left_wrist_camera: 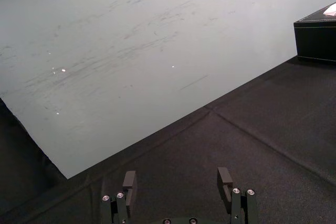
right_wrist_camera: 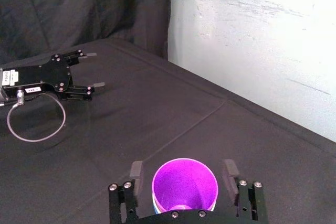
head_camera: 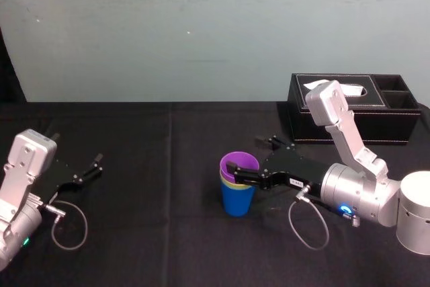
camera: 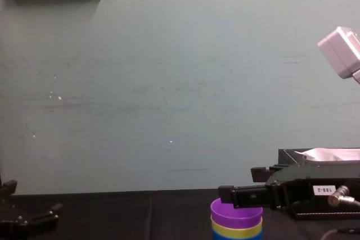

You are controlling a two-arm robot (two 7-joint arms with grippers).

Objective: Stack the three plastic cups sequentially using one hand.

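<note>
The three plastic cups stand nested upright mid-table: the blue cup [head_camera: 237, 199] at the bottom, the yellow-green cup [head_camera: 228, 181] showing as a band above it, and the purple cup [head_camera: 240, 164] on top. My right gripper [right_wrist_camera: 182, 172] is just above the purple cup's rim. It is open, with a gap between each finger and the cup wall. The chest view shows the same stack, the purple cup [camera: 236, 216] over the yellow-green cup [camera: 236, 229], with the right gripper [camera: 239, 186] just above the top rim. My left gripper [left_wrist_camera: 177, 179] rests open at the table's left, holding nothing.
A black tissue box [head_camera: 349, 109] stands at the back right, behind the right arm. A grey cable loop [head_camera: 309, 223] hangs beside the right wrist, and another cable loop [head_camera: 67, 223] lies by the left arm. Black cloth covers the table, and a pale wall rises behind it.
</note>
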